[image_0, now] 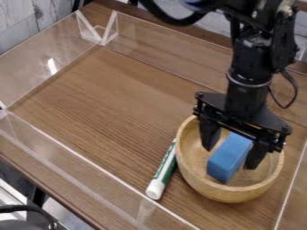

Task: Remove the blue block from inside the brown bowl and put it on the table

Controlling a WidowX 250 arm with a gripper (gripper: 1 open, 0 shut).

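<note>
The table (102,112) is extending across the view from the left, its brown wood-grain surface bounded by low clear acrylic walls (90,166). At the lower left corner, a black cable (30,209) is curving into view outside the near wall. Right of the table's middle, a white-and-green marker pen (163,169) is lying on the tabletop, its white end pointing toward the near edge; the pen is resting alongside the left side of the brown bowl (238,192). The bowl is sitting upright on the table at the right. The blue block (228,160) is resting inside the bowl, leaning at a slant and standing in the area between the fingers. The black gripper (224,144) is reaching down over the bowl from the upper right, with its jaws standing wide open, one finger on each side of the block's upper part. Whether either finger is touching the block is not determinable from this view.
</note>
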